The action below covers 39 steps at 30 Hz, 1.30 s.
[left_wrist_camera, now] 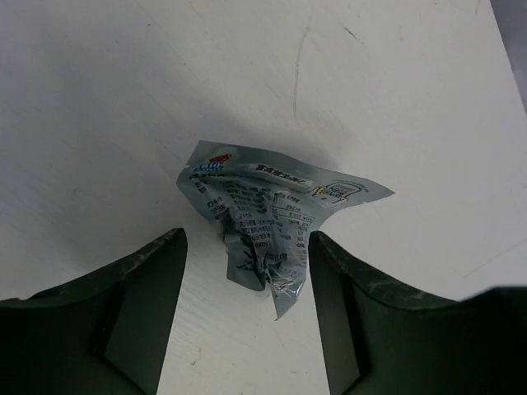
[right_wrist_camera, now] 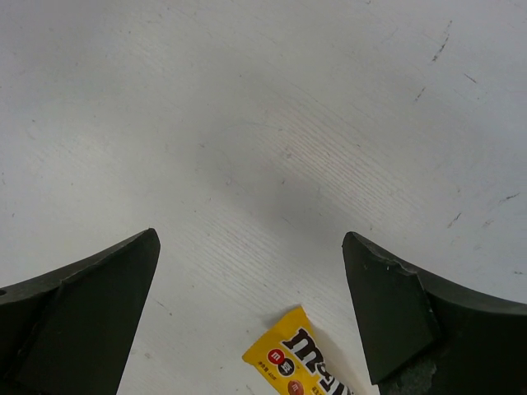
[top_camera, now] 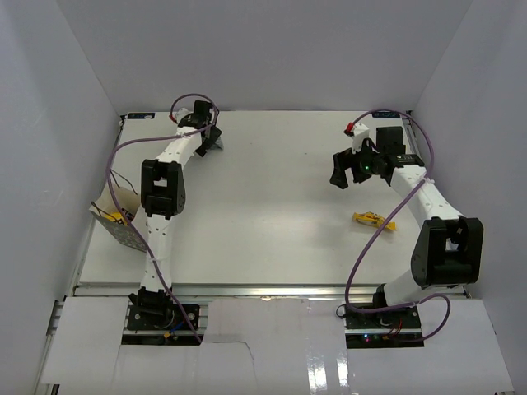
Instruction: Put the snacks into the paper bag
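A crumpled silver-grey snack packet (left_wrist_camera: 263, 216) lies on the white table, its lower end between the fingertips of my left gripper (left_wrist_camera: 247, 240). The jaws stand open on either side of it without touching it. In the top view this gripper (top_camera: 212, 140) is at the far left of the table. A yellow M&M's packet (right_wrist_camera: 295, 360) lies flat just short of my right gripper (right_wrist_camera: 251, 239), which is open and empty. In the top view that packet (top_camera: 370, 219) is on the right, nearer than the right gripper (top_camera: 341, 175). The paper bag (top_camera: 115, 216) stands at the left edge, partly hidden by the left arm.
White walls enclose the table on the left, back and right. A purple cable loops beside each arm. The table's near edge is a metal rail (top_camera: 263, 290) where both arm bases are bolted.
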Each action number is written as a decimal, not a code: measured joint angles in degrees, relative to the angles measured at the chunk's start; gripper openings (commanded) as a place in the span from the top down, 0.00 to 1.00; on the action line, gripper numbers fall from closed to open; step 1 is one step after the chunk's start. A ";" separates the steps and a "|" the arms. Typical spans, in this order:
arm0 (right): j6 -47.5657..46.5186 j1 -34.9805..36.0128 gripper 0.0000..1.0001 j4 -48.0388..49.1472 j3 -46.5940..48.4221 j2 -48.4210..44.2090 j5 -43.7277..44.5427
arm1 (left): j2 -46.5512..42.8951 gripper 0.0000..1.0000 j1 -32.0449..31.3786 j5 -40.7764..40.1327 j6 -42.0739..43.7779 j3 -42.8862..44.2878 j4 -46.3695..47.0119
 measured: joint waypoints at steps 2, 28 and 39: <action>0.02 -0.37 0.02 0.00 -0.31 -0.28 0.00 | 0.00 0.38 0.07 0.98 -0.26 0.15 0.02; -5.05 -0.70 0.04 -1.60 -3.91 -2.73 -6.75 | -69.96 1.00 0.92 14.47 12.55 -38.53 0.37; -5.14 -0.70 0.04 -1.22 -4.35 -2.73 -7.34 | -86.71 1.00 1.68 -11.34 3.45 -37.07 -29.53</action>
